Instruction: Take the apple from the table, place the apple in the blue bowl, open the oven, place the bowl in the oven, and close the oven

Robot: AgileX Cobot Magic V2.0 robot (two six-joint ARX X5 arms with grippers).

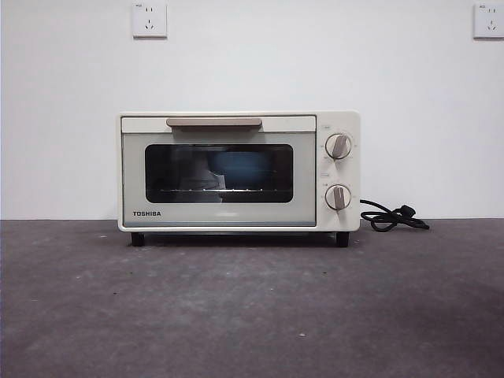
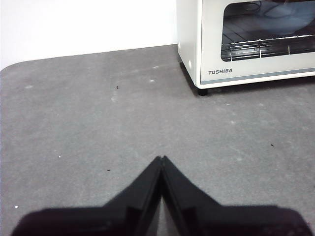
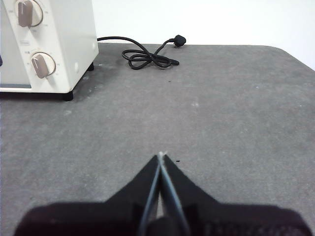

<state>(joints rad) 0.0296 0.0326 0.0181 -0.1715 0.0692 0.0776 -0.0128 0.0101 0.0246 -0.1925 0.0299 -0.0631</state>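
The cream-white TOSHIBA oven [image 1: 239, 172] stands at the back of the dark grey table [image 1: 252, 307] with its glass door shut and the beige handle [image 1: 213, 123] up. Through the glass a blue shape, the blue bowl [image 1: 240, 168], sits on the rack; it also shows dimly as the bowl [image 2: 288, 14] in the left wrist view. The apple is hidden from every view. My left gripper [image 2: 161, 158] is shut, low over bare table well in front of the oven's left corner [image 2: 197, 59]. My right gripper [image 3: 161, 155] is shut over bare table, off the oven's knob side [image 3: 44, 46].
Two knobs [image 1: 338, 171] sit on the oven's right panel. The black cord with its plug [image 1: 391, 216] lies coiled on the table to the right of the oven, also seen as the cord [image 3: 147, 58]. A white wall with two sockets stands behind.
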